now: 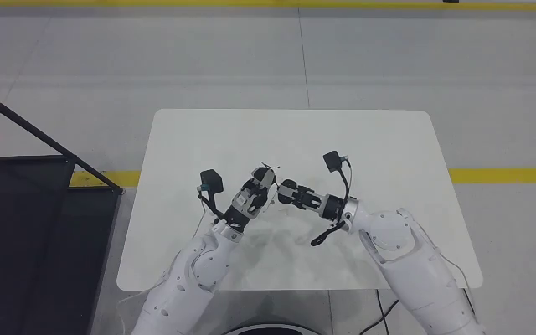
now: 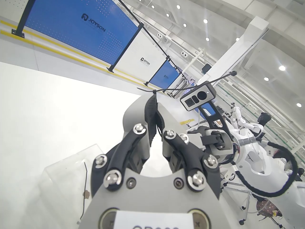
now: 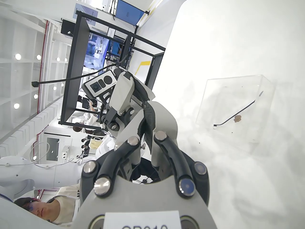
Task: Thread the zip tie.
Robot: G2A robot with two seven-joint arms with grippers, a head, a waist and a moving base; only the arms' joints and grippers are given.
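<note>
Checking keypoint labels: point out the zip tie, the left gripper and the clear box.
zip tie point(image 2: 215, 80), left wrist view, on the strap partway toward its head.
left gripper point(image 2: 154, 101), left wrist view, between the fingertips shut on the strap.
clear box point(image 3: 226, 96), right wrist view, on a bare wall.

both arms meet above the middle of the table point(image 1: 377, 151): left gripper point(image 2: 153, 98) on the left, right gripper point(image 1: 286, 188) just to its right, tips facing each other. whether the two tips touch cannot be determined. the zip tie point(image 2: 190, 85) sits crosswise in the left gripper's tip, with a short end out on one side and the long end out on the other, both clear of the table. a clear box point(image 3: 266, 91) rests on the table near the grippers. a second zip tie point(image 3: 238, 114) lies flat inside it.
</note>
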